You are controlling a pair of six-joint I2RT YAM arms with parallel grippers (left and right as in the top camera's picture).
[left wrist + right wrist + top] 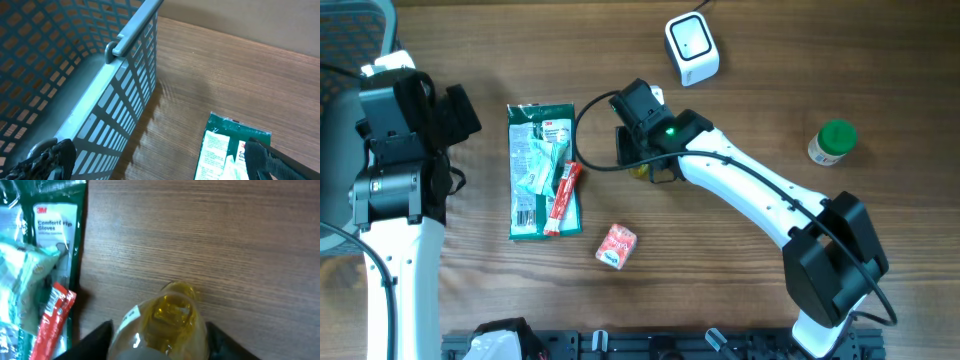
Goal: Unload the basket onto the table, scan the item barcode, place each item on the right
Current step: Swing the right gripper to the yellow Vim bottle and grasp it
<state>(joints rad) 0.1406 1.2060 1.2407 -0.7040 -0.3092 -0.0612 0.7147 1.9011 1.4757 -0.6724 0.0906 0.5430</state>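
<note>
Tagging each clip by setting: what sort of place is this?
Probably a mock checkout bench: a white scanner, packaged goods such as a glove pack and a small red box on a wooden table, and a mesh basket at the side.

tabletop [770, 60]: matt wood grain. glove pack [532, 150] at 9 o'clock: glossy, crinkled plastic film. bottle [170, 317]: clear yellowish glossy plastic. scanner [691, 47] at 12 o'clock: smooth white plastic. basket [75, 75]: matt blue-grey plastic lattice.
</note>
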